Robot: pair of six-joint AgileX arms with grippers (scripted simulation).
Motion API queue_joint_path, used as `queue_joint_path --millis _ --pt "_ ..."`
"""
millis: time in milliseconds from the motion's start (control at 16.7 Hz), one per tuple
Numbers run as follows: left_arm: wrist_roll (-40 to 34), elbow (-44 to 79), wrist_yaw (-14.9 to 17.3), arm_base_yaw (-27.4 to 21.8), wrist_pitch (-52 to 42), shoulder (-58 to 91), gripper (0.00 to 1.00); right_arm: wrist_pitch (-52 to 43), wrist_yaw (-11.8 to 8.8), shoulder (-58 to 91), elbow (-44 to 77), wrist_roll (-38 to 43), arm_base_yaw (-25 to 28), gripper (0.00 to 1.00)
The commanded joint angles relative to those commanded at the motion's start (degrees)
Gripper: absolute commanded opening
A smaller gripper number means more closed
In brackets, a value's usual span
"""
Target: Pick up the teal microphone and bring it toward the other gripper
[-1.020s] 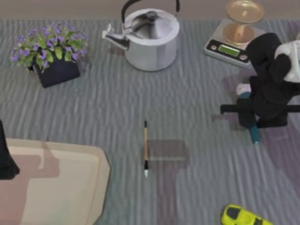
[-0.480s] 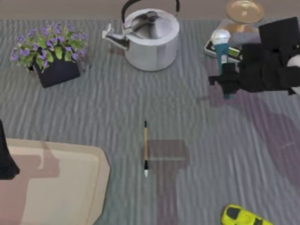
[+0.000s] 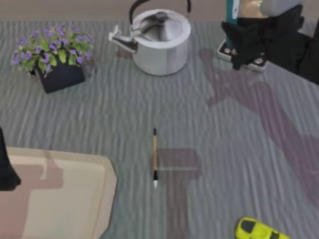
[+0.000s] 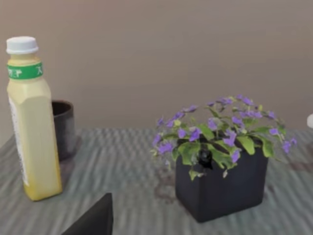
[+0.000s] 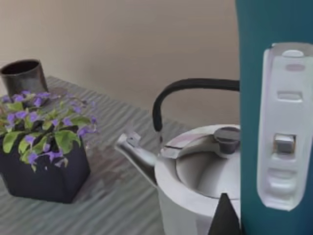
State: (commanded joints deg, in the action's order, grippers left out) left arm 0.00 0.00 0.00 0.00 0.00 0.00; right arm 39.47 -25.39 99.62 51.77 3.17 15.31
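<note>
Our right gripper [image 3: 238, 42] is up at the far right of the table, over the kitchen scale [image 3: 230, 51], and its black fingers are clenched on the teal microphone [image 3: 232, 11]. In the top view only a short stretch of the teal handle shows at the upper edge, just to the right of the silver kettle [image 3: 160, 41]; the white head is out of frame. Our right wrist view is filled on one side by that handle [image 5: 274, 117], upright and very close, with its small white panel [image 5: 286, 125] facing the camera; beyond it stand the kettle [image 5: 195, 181] with its black handle and the potted plant [image 5: 41, 147] with purple flowers, and a dark cup [image 5: 23, 76] further back. Our left arm [image 3: 6, 167] is parked at the left edge beside the beige tray [image 3: 55, 196]; we cannot tell how its jaws stand. Its wrist view shows a yellow bottle [image 4: 28, 120] with a white cap, a dark cup [image 4: 62, 128] just behind it, and the potted plant [image 4: 222, 171] well apart to the side. A thin brown paintbrush [image 3: 154, 158] lies mid-table, and a yellow toy car [image 3: 259, 230] sits at the near right edge.
</note>
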Motion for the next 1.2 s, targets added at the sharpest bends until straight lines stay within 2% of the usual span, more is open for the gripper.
queue_joint_path --millis 120,240,540,660,780,1080,1200 --pt "0.0 0.0 0.0 0.0 0.0 0.0 1.0 5.0 -2.2 -2.3 -1.7 -1.3 -0.1 0.0" --pt "0.0 0.0 0.0 0.0 0.0 0.0 1.0 7.5 -3.4 -3.6 -2.7 -2.0 -0.2 0.0" --pt "0.0 0.0 0.0 0.0 0.0 0.0 1.0 7.7 -3.4 -3.6 -2.6 -2.0 0.1 0.0" --pt "0.0 0.0 0.0 0.0 0.0 0.0 1.0 8.3 -2.6 -3.8 -2.9 -1.9 1.0 0.0" --pt "0.0 0.0 0.0 0.0 0.0 0.0 1.0 10.0 0.4 -4.2 -3.9 -1.7 4.0 0.0" --pt "0.0 0.0 0.0 0.0 0.0 0.0 1.0 16.2 11.7 -6.2 -8.4 -0.9 15.6 0.0" --pt "0.0 0.0 0.0 0.0 0.0 0.0 1.0 18.2 15.4 -7.1 -9.9 -0.6 19.3 0.0"
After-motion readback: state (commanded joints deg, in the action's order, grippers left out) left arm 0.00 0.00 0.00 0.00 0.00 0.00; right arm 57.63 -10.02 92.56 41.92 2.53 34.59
